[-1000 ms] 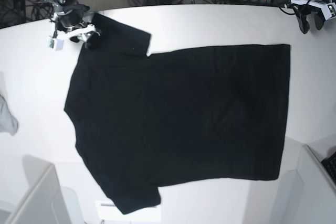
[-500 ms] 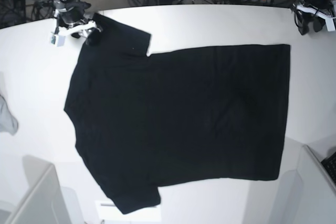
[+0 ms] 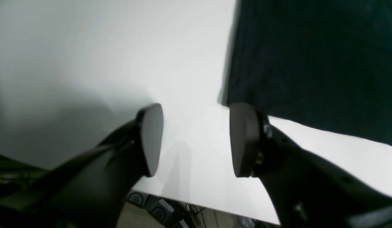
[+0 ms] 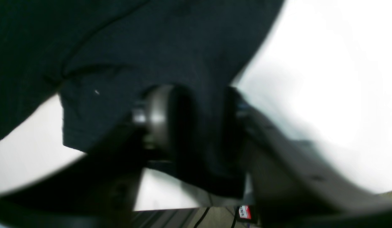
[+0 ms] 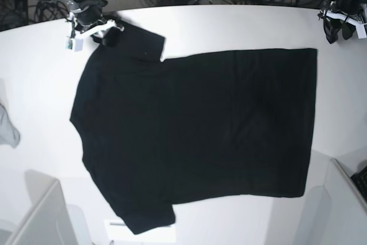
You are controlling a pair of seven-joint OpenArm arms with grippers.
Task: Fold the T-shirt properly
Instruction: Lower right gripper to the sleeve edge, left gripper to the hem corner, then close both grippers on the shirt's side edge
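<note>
My right pincer (image 4: 196, 126) grips T-shirt (image 5: 195, 136) sleeve edge, could slip; left pincer (image 3: 196, 139) open above table (image 3: 88, 47), idle.

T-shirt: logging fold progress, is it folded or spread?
Spread: the T-shirt lies flat on the table, both sleeves out, no folds.

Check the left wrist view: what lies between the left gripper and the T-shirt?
Only bare white table; the left gripper hangs open just off the T-shirt corner.
</note>
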